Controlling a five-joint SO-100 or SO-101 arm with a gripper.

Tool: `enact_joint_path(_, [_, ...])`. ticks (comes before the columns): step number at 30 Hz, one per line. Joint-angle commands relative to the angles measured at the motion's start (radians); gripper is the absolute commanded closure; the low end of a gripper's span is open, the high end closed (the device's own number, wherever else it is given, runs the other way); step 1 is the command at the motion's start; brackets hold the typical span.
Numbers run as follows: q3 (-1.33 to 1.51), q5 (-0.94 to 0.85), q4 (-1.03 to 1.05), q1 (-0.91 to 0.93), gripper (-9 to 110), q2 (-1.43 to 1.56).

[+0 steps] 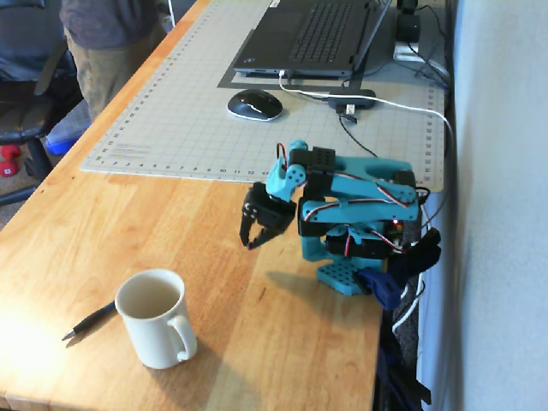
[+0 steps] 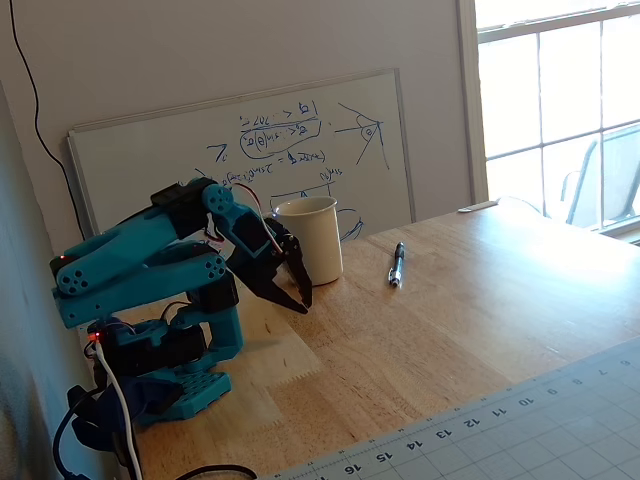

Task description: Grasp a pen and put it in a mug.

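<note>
The cream-white mug (image 1: 156,317) stands upright on the wooden table, empty, handle toward the near right in a fixed view; it also shows in a fixed view (image 2: 311,239). The dark pen (image 1: 88,321) lies flat on the table just left of the mug, partly hidden behind it; in a fixed view (image 2: 397,265) it lies apart to the mug's right. My gripper (image 1: 249,245) hangs folded near the arm's base, fingertips pointing down, shut and empty, well apart from mug and pen. It also shows in a fixed view (image 2: 304,302).
A grey cutting mat (image 1: 188,111) covers the far table with a laptop (image 1: 317,34) and a mouse (image 1: 254,104) on it. A whiteboard (image 2: 240,150) leans on the wall behind the mug. A person (image 1: 107,34) stands at the far left. The arm's base (image 1: 355,265) sits at the table's right edge.
</note>
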Motion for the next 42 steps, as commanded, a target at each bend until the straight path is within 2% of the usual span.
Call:
enact_joint_path(1, [-0.244,0.187,-0.002,-0.003,101,-0.164])
enact_joint_path(14, [-0.735,0.580,-0.227,-0.006,83,-0.851])
enact_joint_path(27, [-1.295,1.006,-0.298,-0.032,81,-1.539])
enact_joint_path(36, [-1.615,1.147,-0.298,-0.127,81,-1.862])
enact_joint_path(42, [-1.695,1.158,-0.298,-0.195,81,-1.993])
